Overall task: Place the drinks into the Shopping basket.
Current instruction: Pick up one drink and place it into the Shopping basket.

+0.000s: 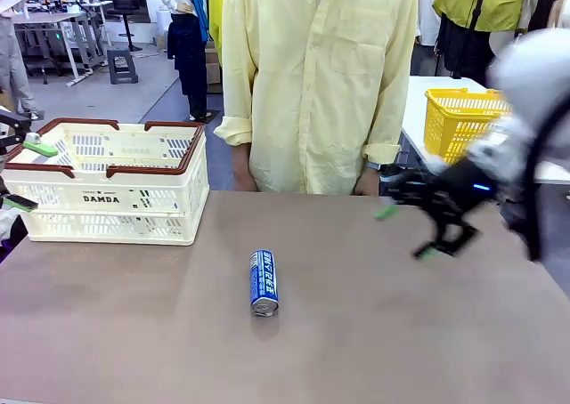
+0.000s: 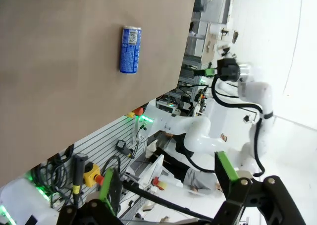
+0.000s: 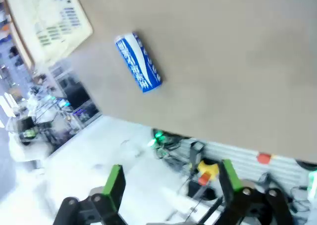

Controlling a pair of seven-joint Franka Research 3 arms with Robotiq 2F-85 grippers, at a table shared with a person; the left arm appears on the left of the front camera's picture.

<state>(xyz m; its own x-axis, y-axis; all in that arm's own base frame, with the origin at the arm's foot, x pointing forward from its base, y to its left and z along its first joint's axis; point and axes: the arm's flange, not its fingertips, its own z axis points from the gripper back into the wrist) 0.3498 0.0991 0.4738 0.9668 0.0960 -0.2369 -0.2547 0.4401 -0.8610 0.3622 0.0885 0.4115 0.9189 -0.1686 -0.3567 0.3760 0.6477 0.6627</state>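
One drink lies on the brown table (image 1: 107, 333) — a slim blue-and-white can (image 1: 264, 282) with lettering, on its side near the middle, its silver end toward the near edge and its length running near to far. Nothing touches it. The left wrist view sees the same can (image 2: 131, 50) lying alone on the tabletop, and the right wrist view sees it (image 3: 138, 62) too, blurred, with a corner of the cream basket wall beyond it.

At the far left of the table stands the Shopping basket (image 1: 111, 193), cream-white lattice with a brown-red rim and handles and the word "DAMDA" on its near wall. It is well apart from the can, to the can's far left.

The left gripper (image 1: 22, 174) sits at the left edge of the front view, just beside the basket's left end, its green pads spread apart and holding nothing. The right gripper (image 1: 408, 233) hangs above the right part of the table, blurred, to the right of the can and clear of it — its fingers stand wide apart and empty.

A person in a pale yellow shirt (image 1: 316, 75) stands at the far side, hands low at the table's far edge. Farther right, a yellow mesh basket (image 1: 459, 119) rests on a white table.
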